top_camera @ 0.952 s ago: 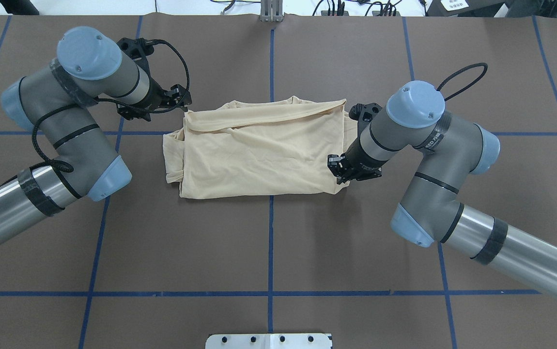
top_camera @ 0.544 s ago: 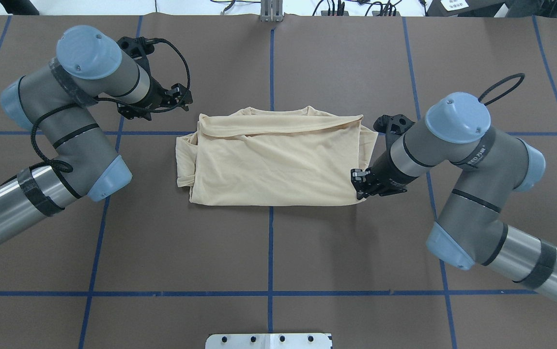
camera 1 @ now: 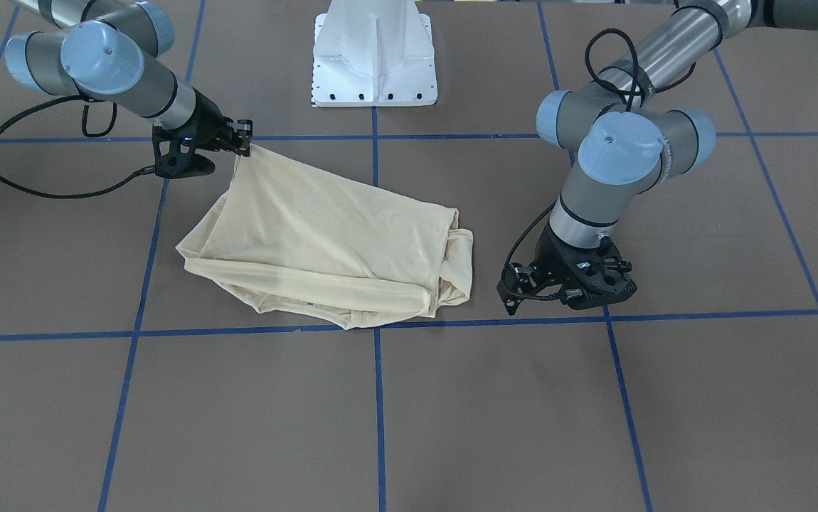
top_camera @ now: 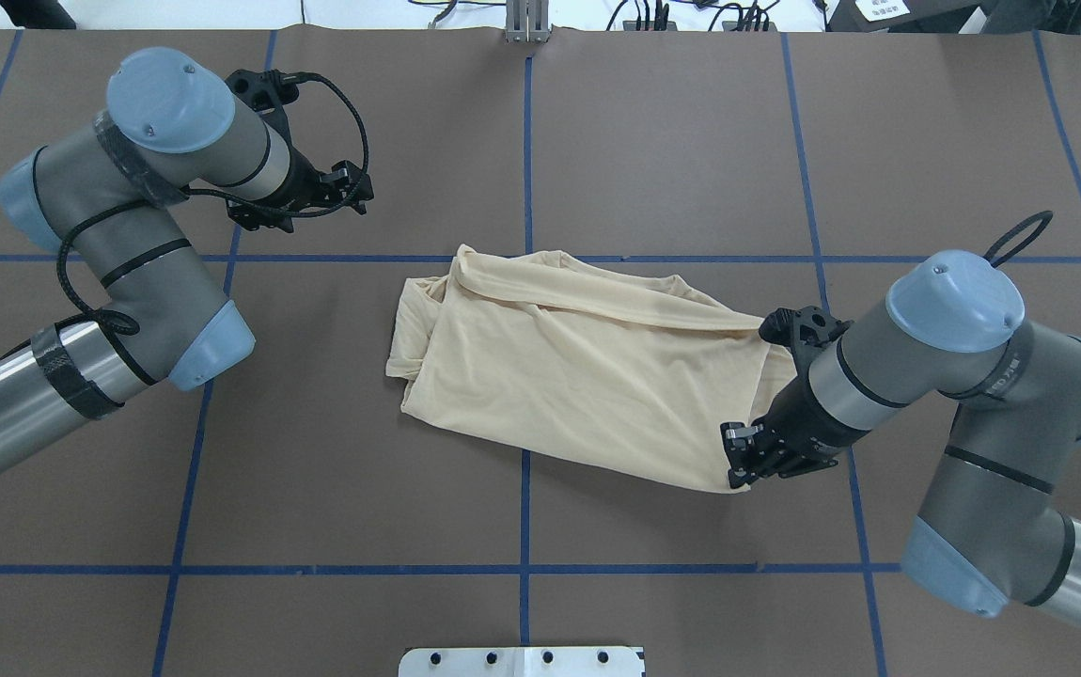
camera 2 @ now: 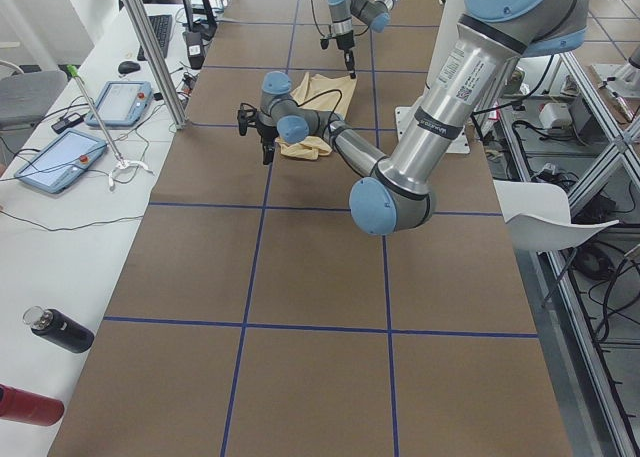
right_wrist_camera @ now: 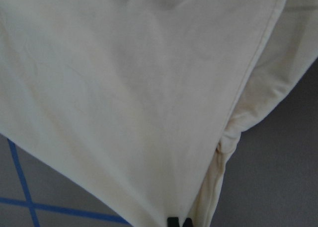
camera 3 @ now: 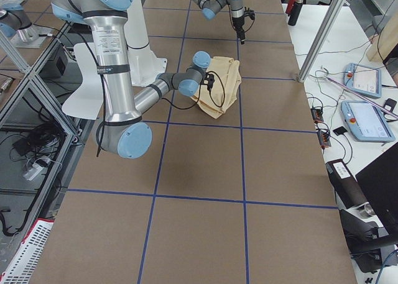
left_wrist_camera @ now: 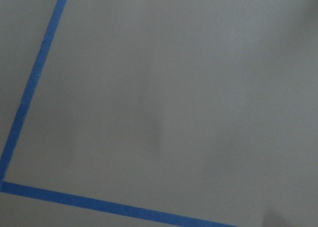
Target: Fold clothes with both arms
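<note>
One garment: cream long-sleeved shirt (top_camera: 578,367), folded into a rough oblong with the print hidden, lying on the brown table (top_camera: 653,141) about mid-table.
Long axis: slanted in the overhead view. It runs from a far end on the robot's left of the centre blue tape line (top_camera: 525,141) to a near end well over on the robot's right.
Right gripper (top_camera: 738,465): fingers pinched together on the near right-hand corner of the shirt. The wrist view shows the two tips meeting with cloth between them. The fabric fans out from this corner.
Left gripper (top_camera: 360,186): holds nothing. It appears parted, since no fingertips show in its wrist view, only bare table and tape.
Free end: the bunched end with the tucked sleeves (top_camera: 414,338), touched by neither gripper.
Bearing from the left gripper: the free end lies toward the robot and toward the robot's right, with open table between them.
Nearer arm: the left, by a wide margin; the right is taken up at the opposite end.
Judgement: the coming move turns on the left gripper crossing that gap to take the free end, so that both ends can be handled along the slanted axis.
</note>
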`<state>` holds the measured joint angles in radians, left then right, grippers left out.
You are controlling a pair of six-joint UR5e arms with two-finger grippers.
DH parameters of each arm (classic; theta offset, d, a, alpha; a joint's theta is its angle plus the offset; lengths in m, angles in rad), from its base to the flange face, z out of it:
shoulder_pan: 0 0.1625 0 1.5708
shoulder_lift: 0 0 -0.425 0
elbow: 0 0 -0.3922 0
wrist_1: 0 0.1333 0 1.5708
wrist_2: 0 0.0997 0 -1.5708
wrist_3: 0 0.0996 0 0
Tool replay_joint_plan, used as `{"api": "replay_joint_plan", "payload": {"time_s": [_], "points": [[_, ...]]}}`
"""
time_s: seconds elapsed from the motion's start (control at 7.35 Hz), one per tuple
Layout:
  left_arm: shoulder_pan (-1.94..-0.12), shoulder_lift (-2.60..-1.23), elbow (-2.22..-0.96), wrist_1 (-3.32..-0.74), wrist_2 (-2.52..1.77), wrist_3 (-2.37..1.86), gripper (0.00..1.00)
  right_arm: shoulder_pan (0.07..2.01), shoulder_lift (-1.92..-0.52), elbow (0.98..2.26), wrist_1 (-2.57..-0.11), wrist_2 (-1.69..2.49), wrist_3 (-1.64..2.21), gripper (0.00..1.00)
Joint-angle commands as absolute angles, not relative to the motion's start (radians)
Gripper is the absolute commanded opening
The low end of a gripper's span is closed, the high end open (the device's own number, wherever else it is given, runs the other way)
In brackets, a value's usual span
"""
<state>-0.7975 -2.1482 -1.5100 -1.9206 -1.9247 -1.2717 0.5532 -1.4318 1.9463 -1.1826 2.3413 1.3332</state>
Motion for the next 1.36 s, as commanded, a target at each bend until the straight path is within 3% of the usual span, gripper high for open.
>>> {"api": "replay_joint_plan", "payload": {"time_s": [0.0, 0.27, 0.41, 0.54, 0.95, 1.22], "points": [[-0.798, -2.148, -1.511, -1.921, -1.925, -1.272, 0.99, 0.465, -1.502, 2.025, -1.178, 2.433, 1.461, 0.0], [-0.798, -2.141, -1.511, -1.921, -1.925, -1.273, 0.99, 0.384, -1.515, 2.028, -1.177, 2.433, 1.557, 0.0], [-0.798, -2.132, -1.516, -1.924, -1.927, -1.272, 0.99, 0.382, -1.519, 2.025, -1.178, 2.433, 1.572, 0.16], [-0.798, -2.129, -1.526, -1.924, -1.927, -1.272, 0.99, 0.382, -1.513, 2.026, -1.175, 2.431, 1.58, 0.98], [-0.7, -2.091, -1.662, -1.946, -1.936, -1.41, 0.99, 0.522, -1.439, 2.01, -1.172, 2.354, 1.571, 1.0], [-0.588, -2.06, -1.669, -2.141, -1.925, -1.68, 0.99, 0.595, -1.372, 1.993, -1.173, 2.242, 1.566, 1.0]]}}
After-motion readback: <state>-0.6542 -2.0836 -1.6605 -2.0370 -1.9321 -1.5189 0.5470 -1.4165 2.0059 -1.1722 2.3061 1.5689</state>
